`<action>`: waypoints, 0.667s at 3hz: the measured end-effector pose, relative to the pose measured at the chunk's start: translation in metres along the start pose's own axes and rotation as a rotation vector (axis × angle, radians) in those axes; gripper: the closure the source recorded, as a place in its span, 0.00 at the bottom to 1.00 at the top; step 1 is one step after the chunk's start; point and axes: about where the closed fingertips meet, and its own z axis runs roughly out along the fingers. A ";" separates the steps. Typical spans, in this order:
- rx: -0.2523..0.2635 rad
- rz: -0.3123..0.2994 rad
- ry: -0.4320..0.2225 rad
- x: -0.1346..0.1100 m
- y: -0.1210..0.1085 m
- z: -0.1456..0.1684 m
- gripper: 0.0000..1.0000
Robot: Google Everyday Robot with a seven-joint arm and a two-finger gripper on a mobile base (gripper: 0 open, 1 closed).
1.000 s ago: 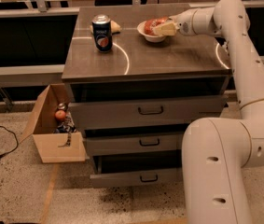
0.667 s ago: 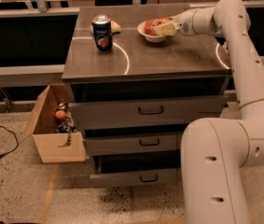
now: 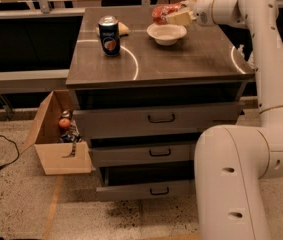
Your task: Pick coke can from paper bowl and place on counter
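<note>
The red coke can [image 3: 162, 13] lies sideways in my gripper [image 3: 173, 15], lifted just above the white paper bowl [image 3: 166, 33]. The gripper is shut on the can; its pale fingers [image 3: 180, 18] cover the can's right part. The bowl sits empty at the back right of the grey metal counter [image 3: 181, 59]. My white arm comes in from the right.
A dark blue can [image 3: 109, 35] stands upright at the counter's back left, with a small tan object [image 3: 122, 29] behind it. An open cardboard box [image 3: 56, 134] with items sits on the floor to the left. The cabinet's three drawers [image 3: 158, 119] are partly pulled out.
The gripper has lifted the coke can up out of the paper bowl; the bowl now stands empty. The blue can has not moved.
</note>
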 end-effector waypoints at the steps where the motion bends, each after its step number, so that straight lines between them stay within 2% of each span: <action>1: -0.035 -0.091 0.020 -0.036 0.012 -0.039 1.00; 2: -0.073 -0.162 0.121 -0.050 0.027 -0.077 1.00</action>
